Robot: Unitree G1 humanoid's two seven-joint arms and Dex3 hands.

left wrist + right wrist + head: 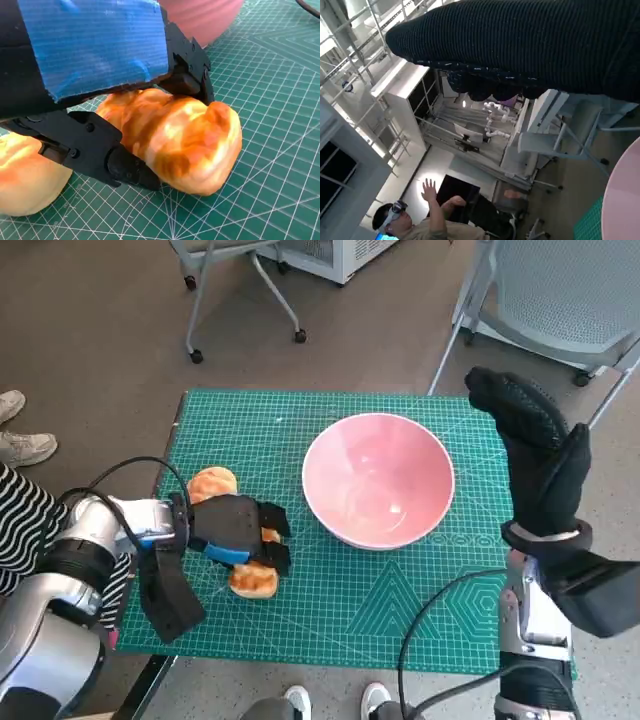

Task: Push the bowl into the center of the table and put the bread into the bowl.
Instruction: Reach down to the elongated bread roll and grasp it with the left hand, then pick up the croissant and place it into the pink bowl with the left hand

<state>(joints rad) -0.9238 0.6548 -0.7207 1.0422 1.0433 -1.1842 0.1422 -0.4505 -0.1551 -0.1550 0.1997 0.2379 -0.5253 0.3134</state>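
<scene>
The small table point(400, 635) was covered by a green gridded cutting mat and stood on a grey-brown floor, with wheeled chairs beyond its far edge and a person's shoes near its left and near edges. One pink bowl point(378, 480) stood roughly at the table's middle, slightly toward the far edge, empty as far as could be seen; the pushing step was judged complete. Two pieces of bread were counted near the left edge. The left hand point(238, 532) lay over the nearer bread roll point(252, 581), and the left wrist view showed its black fingers point(125, 167) set against both sides of that glazed roll, which appeared to sit on the mat; the grip was judged a preparation for lifting it toward the bowl. The second bread roll point(212, 481) lay just beside the hand, toward the far edge, untouched. The right hand point(535, 450) was raised above the right edge, its gloved fingers extended, gripping nothing, apparently kept clear of the bowl. In the right wrist view a seated person showed in the background.
</scene>
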